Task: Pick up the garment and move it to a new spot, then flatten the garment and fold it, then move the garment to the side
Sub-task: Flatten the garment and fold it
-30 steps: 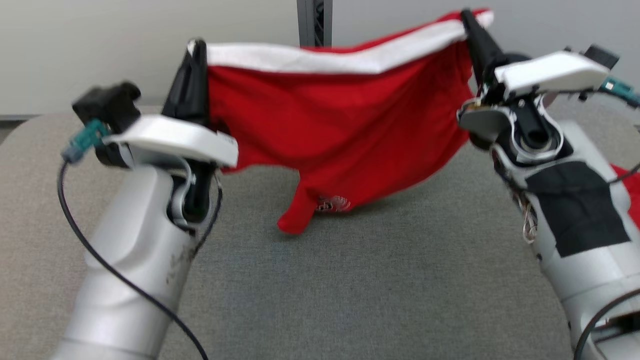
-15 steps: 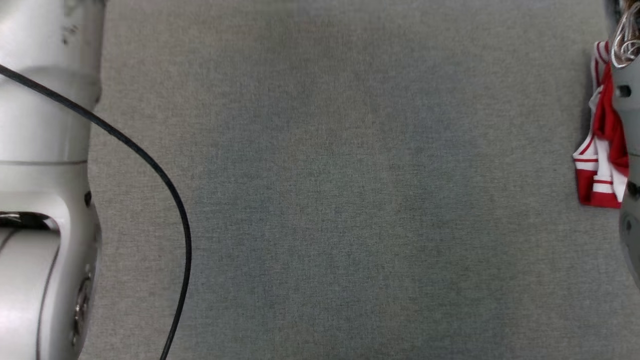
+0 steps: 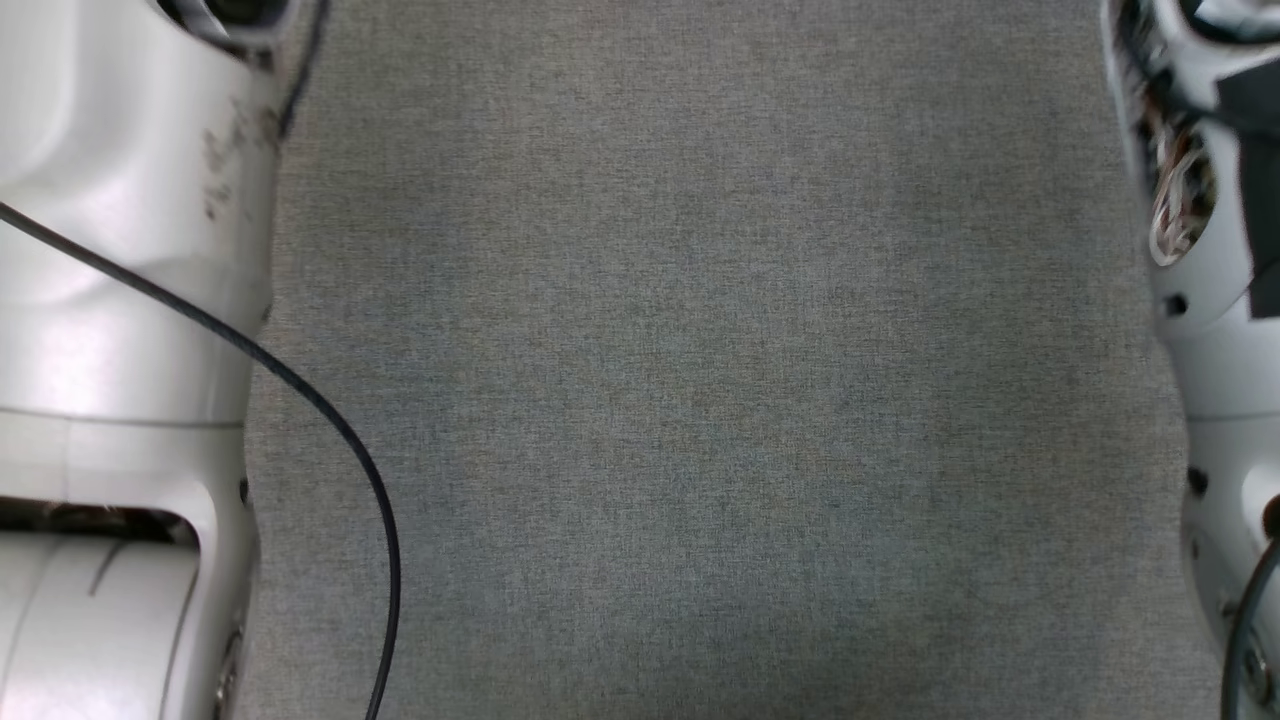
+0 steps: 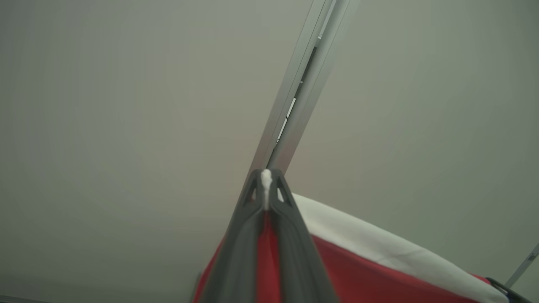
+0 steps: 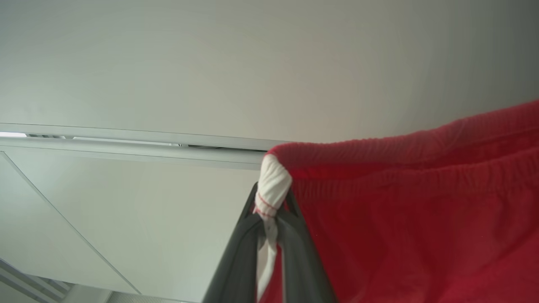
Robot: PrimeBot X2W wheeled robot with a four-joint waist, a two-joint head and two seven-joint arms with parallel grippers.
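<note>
The left tool (image 4: 266, 185) is closed, pinching one end of the red garment (image 4: 370, 261) at its white band (image 4: 379, 240). The right tool (image 5: 271, 210) is likewise clamped on white trim at the other end. The garment hangs between the two tools with its long axis running left to right and the banded edge uppermost, and the cloth falls away below the fingers. Each arm holds one end, so neither is nearer; by judgement, laying the garment flat depends on both tools lowering together toward the counter (image 3: 700, 400) with the span kept taut. In the head view the left forearm (image 3: 120, 300) stands at the left edge and the right forearm (image 3: 1220, 350) at the right edge. A black cable (image 3: 300, 390) loops over the grey cloth surface between them. A second ago this view framed the garment stretched between the tools; the camera has since tipped down, so the change is one of framing. Both grips match the earlier picture.
</note>
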